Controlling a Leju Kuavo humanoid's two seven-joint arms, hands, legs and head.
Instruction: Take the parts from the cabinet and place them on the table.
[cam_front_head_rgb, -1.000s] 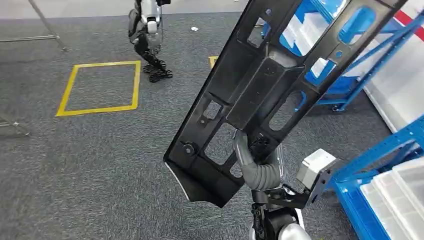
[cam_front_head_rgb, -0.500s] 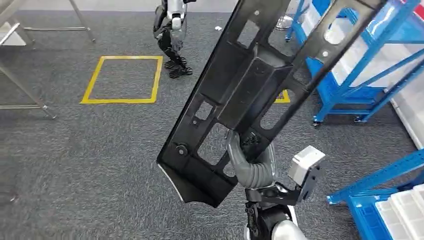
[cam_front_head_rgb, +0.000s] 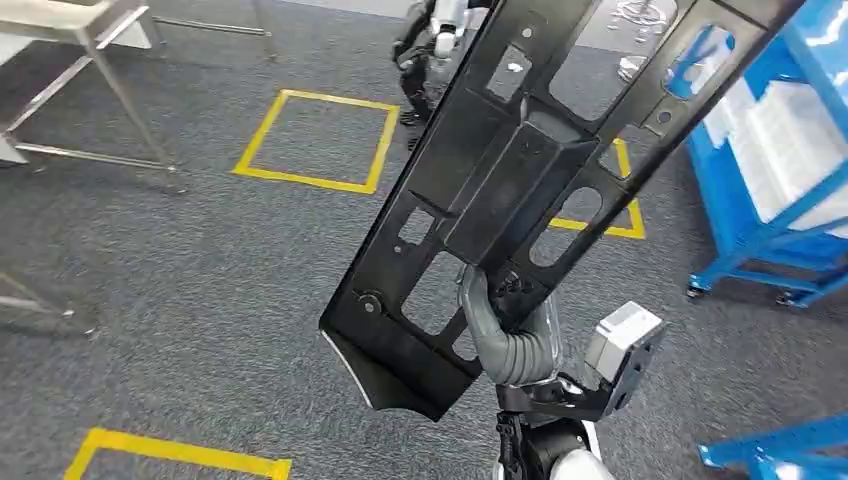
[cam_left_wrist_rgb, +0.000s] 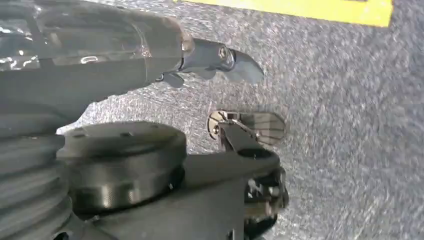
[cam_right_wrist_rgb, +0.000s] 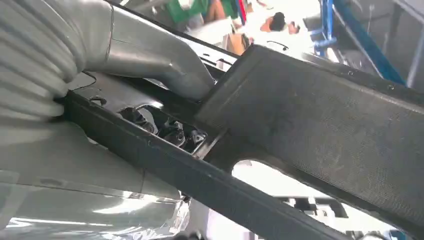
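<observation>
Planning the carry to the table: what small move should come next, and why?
Probably keep turning left toward the metal table, grip unchanged. The right hand holds the long black part tilted above the carpet, fingers hooked through an opening; the table's corner sits far left.

Head view high, forward-down over grey carpet (cam_front_head_rgb: 200, 290); wrist views close behind hands, left one floorward.
</observation>
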